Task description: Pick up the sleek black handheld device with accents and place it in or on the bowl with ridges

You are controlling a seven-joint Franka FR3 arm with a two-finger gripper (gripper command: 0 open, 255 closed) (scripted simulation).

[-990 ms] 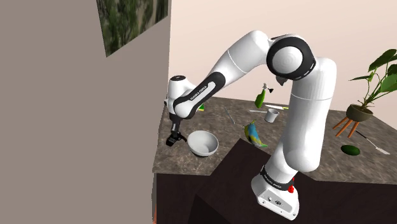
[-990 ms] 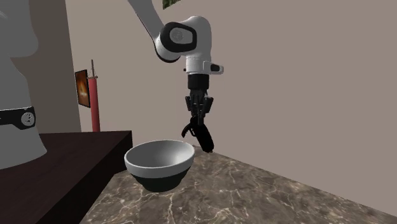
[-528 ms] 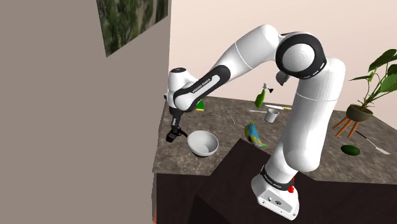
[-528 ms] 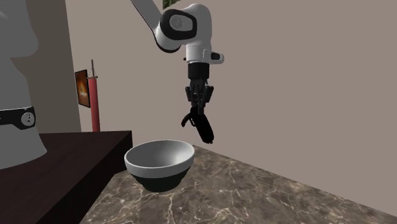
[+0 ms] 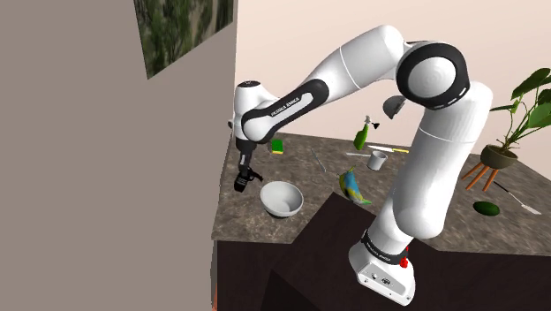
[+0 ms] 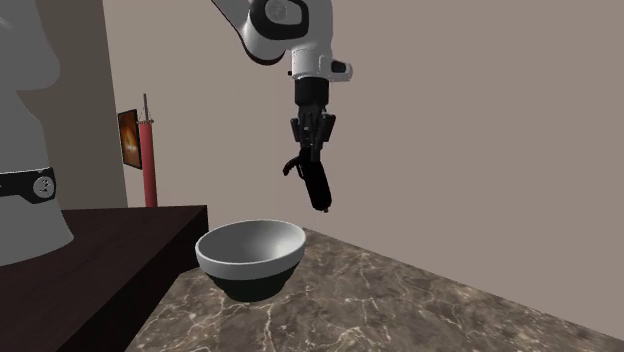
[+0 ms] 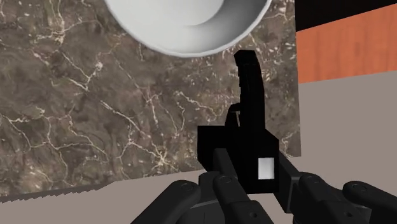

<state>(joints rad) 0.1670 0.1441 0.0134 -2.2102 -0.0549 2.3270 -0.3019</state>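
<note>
Shoulder: pincer (image 5: 243, 173) clamped on the black device (image 5: 245, 183), held in the air just beside the white bowl (image 5: 281, 200), near a corner of the counter (image 5: 311, 173) | Second exterior: device (image 6: 318, 188) hangs tip-down above the counter (image 6: 400, 300), higher than the bowl (image 6: 250, 255) rim | Wrist: fingers (image 7: 222, 173) clasp the device (image 7: 251, 127) (white patch on it), near the counter's edge.

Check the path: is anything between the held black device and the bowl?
Nothing visible. The gripper holds the device in the air above the stone counter, beside the bowl. Only open space lies between them, and the bowl looks empty.
</note>
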